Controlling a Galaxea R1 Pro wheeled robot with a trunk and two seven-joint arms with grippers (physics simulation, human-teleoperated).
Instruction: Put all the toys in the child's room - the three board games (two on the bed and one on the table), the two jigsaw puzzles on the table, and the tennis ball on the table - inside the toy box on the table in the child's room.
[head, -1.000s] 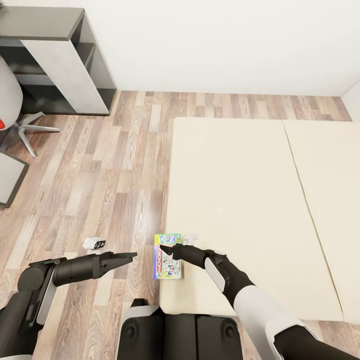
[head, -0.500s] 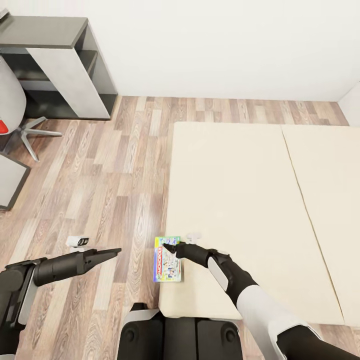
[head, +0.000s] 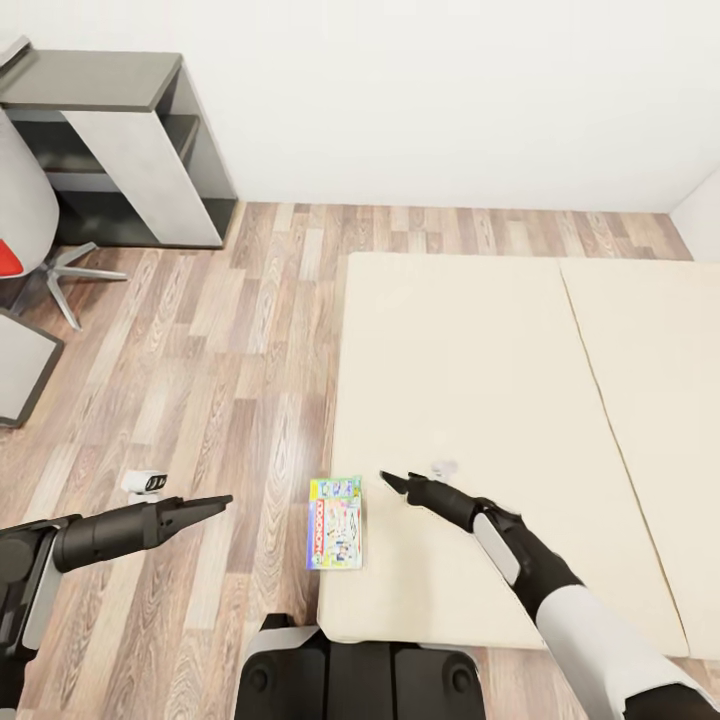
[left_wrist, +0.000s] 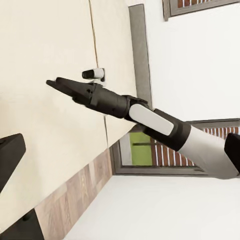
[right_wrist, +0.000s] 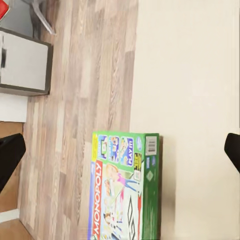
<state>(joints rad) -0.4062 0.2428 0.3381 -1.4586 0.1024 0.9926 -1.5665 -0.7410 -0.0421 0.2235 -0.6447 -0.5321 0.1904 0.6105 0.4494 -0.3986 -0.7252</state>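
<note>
We stand at the near corner of the wide low bed with its plain beige mattress (head: 480, 400), and 1 of the flat green-edged printed cardboard board games (head: 336, 508) lies flat at the mattress's left edge, part of it overhanging toward the wood-plank floor (head: 200, 360). Our right gripper (head: 393, 483) hovers over the mattress just beside the game, to its right and apart from it. In the right wrist view its 2 dark fingertips (right_wrist: 232, 150) sit at opposite sides of the frame with the box (right_wrist: 125, 187) between and below them, so we read the jaws as spread wide and empty. That spacing suits a grasp across the box's width, we judge. Our left gripper (head: 205, 506) points out over the floor, well left of the game; its fingers are spread wide open, holding nothing. We take it that this arm is parked clear. The low dark-grey-topped cabinet (head: 110, 110) stands by the far wall.
</note>
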